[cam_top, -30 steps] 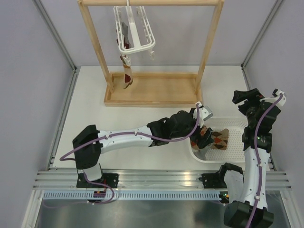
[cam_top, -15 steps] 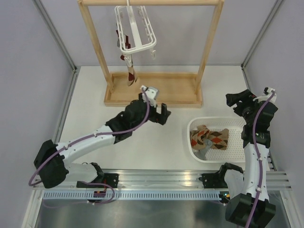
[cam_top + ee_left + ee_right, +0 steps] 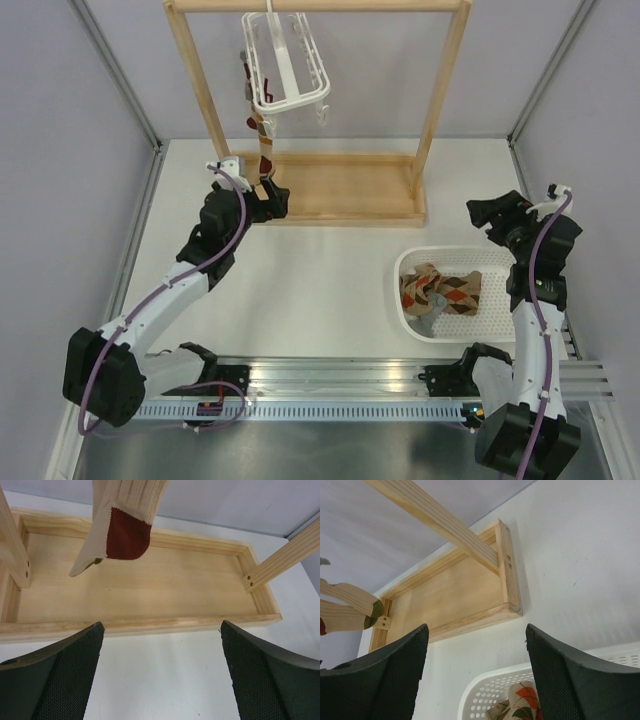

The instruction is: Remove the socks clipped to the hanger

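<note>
Left pincer (image 3: 161, 626) swung to rack (image 3: 150, 592) | spread, empty | sock (image 3: 125, 530) hangs just beyond fingertips

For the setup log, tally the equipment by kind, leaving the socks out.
Robot arms: 2
Wooden rack: 1
White hanger: 1
White basket: 1
Total: 5
</note>
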Robot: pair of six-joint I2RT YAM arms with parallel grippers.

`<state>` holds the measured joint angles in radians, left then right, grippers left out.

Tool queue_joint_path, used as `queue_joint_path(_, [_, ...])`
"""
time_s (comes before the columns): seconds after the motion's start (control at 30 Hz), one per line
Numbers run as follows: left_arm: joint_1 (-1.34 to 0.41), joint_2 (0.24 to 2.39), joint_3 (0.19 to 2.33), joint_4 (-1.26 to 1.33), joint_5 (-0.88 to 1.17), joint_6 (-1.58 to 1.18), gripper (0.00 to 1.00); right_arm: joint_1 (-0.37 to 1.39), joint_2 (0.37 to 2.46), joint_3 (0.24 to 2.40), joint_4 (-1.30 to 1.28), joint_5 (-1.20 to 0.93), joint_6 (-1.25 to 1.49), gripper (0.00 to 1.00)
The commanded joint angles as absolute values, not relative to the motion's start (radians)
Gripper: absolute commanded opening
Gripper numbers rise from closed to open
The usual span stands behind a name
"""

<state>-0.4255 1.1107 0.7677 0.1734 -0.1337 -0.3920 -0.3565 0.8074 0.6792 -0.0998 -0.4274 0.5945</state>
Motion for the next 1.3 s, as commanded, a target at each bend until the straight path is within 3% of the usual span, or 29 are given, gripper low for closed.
queue_joint_path(0.0, [-0.428,1.178,0.844,0.296,-0.163,-0.298,1.00,-0.359,0.815,0.663,-0.052,-0.474,0.580,0.82])
queue_joint_path(0.57, [-0.399,1.503,1.049,0.451,-0.176,-0.121,0.97,-0.360,0.851,0.637,-0.008,-0.519,0.555,0.82])
queue_joint_path(0.63, [-0.396,1.540,1.068,0.454,-0.181,-0.106,0.89,-0.360,0.854,0.637,-0.008,-0.517,0.549,0.82])
queue_joint_path(0.67, [-0.393,1.548,1.068,0.460,-0.190,-0.106,0.76,-0.359,0.861,0.635,-0.008,-0.515,0.546,0.82])
queue_joint_path(0.77, [-0.385,1.562,1.055,0.488,-0.209,-0.123,0.58,-0.359,0.870,0.634,-0.008,-0.514,0.540,0.82])
queue_joint_path(0.83, [-0.384,1.557,1.036,0.509,-0.206,-0.129,0.52,-0.360,0.873,0.634,-0.008,-0.515,0.534,0.82])
queue_joint_path(0.97, [-0.385,1.517,0.994,0.548,-0.216,-0.138,0.22,-0.359,0.882,0.632,-0.008,-0.518,0.537,0.82])
queue_joint_path(1.07, [-0.385,1.496,0.982,0.548,-0.216,-0.127,0.06,-0.360,0.881,0.630,0.017,-0.523,0.541,0.82])
queue_joint_path(1.27, [-0.385,1.396,0.951,0.497,-0.242,-0.143,0.02,-0.359,0.859,0.621,0.017,-0.531,0.548,0.82])
